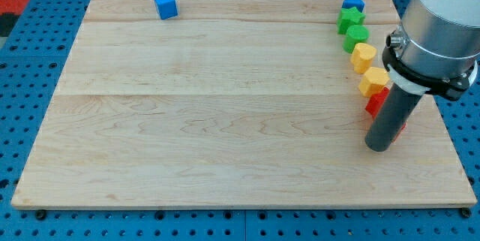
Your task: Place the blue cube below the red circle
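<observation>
The blue cube (165,4) sits near the board's top edge, left of centre. A red block (376,101) lies at the view's right, mostly hidden behind my rod, so its shape is unclear; a sliver of red also shows at the rod's right side. My tip (379,146) rests on the board just below the red block, far to the right of and below the blue cube.
A column of blocks runs down the right side: a blue block (353,1), a green star (350,19), a green block (355,37), a yellow block (364,56) and a second yellow block (373,81). The wooden board (225,121) lies on a blue pegboard.
</observation>
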`<action>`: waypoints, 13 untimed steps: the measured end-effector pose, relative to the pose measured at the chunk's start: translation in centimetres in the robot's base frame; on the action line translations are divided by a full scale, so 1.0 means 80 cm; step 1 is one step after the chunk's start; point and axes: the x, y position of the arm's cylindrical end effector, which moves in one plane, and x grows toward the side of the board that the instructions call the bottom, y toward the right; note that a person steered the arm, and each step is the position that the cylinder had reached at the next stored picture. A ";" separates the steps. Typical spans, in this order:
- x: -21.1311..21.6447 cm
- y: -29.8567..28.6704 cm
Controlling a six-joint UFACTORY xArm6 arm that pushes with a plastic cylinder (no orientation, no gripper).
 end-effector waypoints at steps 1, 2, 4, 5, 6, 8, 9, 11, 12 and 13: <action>0.000 -0.028; -0.001 -0.034; -0.159 -0.111; -0.282 -0.147; -0.385 -0.236; -0.429 -0.367; -0.429 -0.454; -0.407 -0.449; -0.417 -0.392; -0.365 -0.386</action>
